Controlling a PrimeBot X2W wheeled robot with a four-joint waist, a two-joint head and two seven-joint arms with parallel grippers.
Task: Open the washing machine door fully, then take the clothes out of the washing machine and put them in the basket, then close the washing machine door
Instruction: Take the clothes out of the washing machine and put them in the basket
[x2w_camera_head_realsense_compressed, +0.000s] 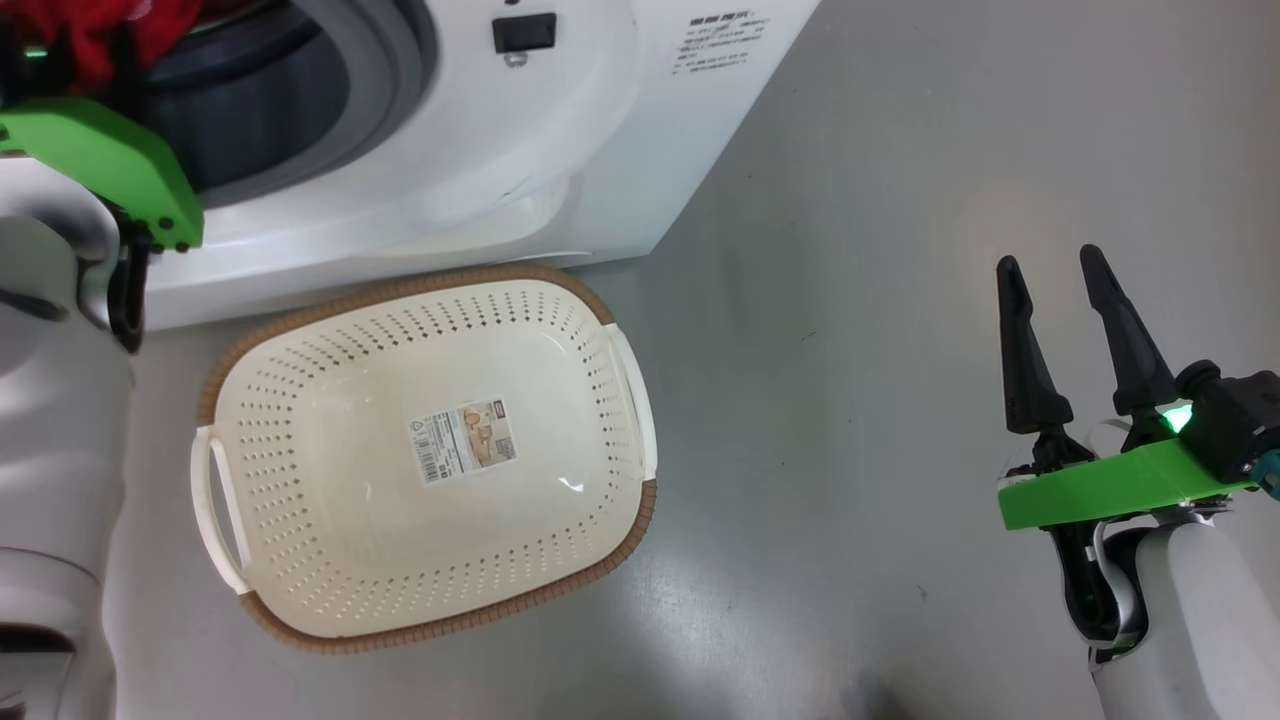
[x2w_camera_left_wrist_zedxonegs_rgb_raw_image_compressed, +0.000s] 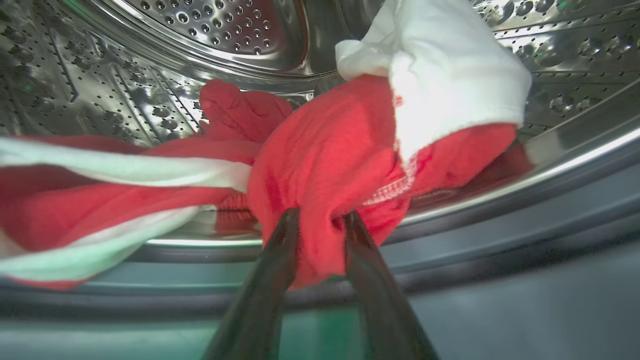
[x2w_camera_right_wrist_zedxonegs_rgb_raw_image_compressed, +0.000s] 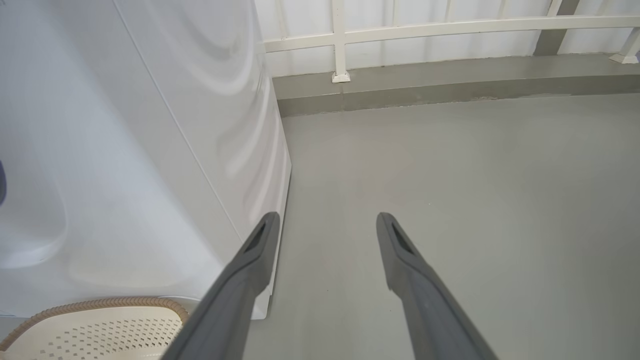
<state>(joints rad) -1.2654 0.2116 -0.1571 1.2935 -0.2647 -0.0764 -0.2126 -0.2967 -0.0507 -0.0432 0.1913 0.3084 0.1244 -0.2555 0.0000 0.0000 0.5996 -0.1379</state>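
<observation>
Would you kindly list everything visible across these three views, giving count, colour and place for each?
washing machine: one, white, behind the basket
drum: one, perforated steel, inside the machine
clothes: one bundle, red with white panels, at the drum's mouth
basket: one, cream with brown rim, on the floor before the machine
paper label: one, white, on the basket's floor
floor: grey, all around
railing: one, white, beyond the floor
left gripper: one, dark fingers, pinching a red fold of the clothes
right gripper: one, dark fingers, open, above the floor right of the basket
</observation>
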